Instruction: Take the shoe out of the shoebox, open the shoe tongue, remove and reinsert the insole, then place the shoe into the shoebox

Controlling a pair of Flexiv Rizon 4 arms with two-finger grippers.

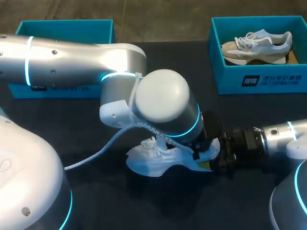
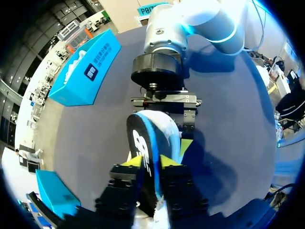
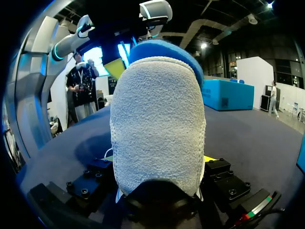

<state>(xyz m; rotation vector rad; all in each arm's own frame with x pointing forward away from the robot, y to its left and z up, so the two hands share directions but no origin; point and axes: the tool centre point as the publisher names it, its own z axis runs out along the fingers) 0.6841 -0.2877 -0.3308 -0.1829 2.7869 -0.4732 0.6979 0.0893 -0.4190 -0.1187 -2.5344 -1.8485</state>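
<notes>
Insole showing smooth, matt black on top, blue foam-like rim; underside looking blue, foam-like in right wrist view; shoe showing white mesh cloth, woven laces; shoebox looking like matt teal card; surface looking dark, matt, felt-like; left arm and right arm gleaming smooth, glossy silver-white; left pincer showing matt black metal blocks, bright yellow fingertips.

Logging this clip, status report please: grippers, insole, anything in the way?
Left gripper shut on insole. Right gripper holding shoe by the heel. Shoe on table. Left arm overhangs it.
</notes>
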